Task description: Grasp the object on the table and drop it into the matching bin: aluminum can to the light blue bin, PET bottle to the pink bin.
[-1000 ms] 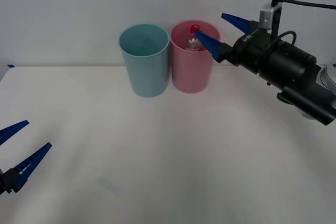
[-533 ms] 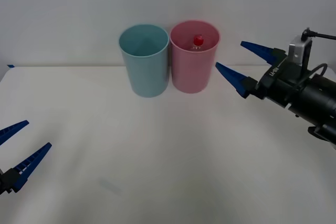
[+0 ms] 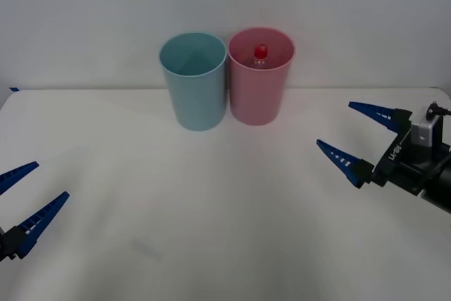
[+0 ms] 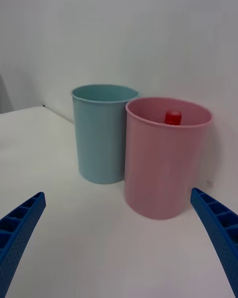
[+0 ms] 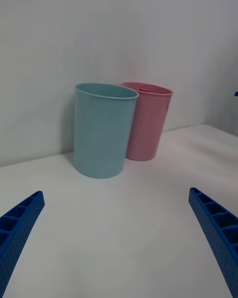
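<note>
Right gripper (image 3: 363, 139) withdrawn; PET bottle (image 4: 172, 117) inside pink bin (image 3: 259, 93).

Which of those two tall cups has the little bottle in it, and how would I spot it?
At the far edge of the white table two tall cups stand side by side. It is the pink bin, on the right; a red bottle cap shows inside it, unlike the light blue bin.

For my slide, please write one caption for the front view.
PET bottle sits inside the pink bin; open right gripper and left gripper flank the table.
</note>
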`<state>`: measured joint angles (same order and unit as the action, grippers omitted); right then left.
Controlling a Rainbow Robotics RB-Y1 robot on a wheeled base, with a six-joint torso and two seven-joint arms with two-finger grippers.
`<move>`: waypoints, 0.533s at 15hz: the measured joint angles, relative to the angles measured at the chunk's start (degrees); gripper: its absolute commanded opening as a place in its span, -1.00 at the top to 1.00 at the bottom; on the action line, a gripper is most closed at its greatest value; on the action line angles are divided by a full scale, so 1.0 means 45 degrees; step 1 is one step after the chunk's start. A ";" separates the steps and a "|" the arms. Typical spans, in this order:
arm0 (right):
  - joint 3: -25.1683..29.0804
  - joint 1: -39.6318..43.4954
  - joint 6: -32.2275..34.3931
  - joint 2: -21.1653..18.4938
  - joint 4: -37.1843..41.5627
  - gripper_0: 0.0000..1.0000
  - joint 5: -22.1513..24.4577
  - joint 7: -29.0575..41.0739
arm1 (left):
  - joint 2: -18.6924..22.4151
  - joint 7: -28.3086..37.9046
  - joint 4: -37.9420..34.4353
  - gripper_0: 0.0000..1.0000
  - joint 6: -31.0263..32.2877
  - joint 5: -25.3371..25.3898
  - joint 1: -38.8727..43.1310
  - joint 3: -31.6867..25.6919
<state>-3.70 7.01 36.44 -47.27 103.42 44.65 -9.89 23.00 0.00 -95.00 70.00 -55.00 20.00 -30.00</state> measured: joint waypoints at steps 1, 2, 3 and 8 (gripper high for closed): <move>0.0248 0.0438 0.0325 0.0010 -0.0003 -1.00 0.0000 0.0005 | 0.0000 0.0000 0.0000 -1.00 0.0000 0.0000 0.0001 0.0000; 0.0491 0.0869 0.0584 0.0012 0.0013 -1.00 -0.0007 0.0021 | 0.0000 0.0000 0.0000 -1.00 0.0000 0.0000 0.0000 0.0000; 0.0690 0.1235 0.0724 0.0013 0.0044 -1.00 -0.0016 0.0004 | 0.0000 -0.0001 0.0000 -1.00 0.0000 0.0000 0.0001 0.0000; 0.1970 0.3219 0.1465 0.0381 0.0502 -1.00 -0.0117 0.0245 | 0.0000 -0.0001 0.0000 -1.00 0.0000 0.0000 0.0001 0.0000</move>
<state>5.17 21.49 43.03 -45.55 105.68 44.13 -8.79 23.00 0.00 -95.00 70.00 -55.00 20.00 -30.00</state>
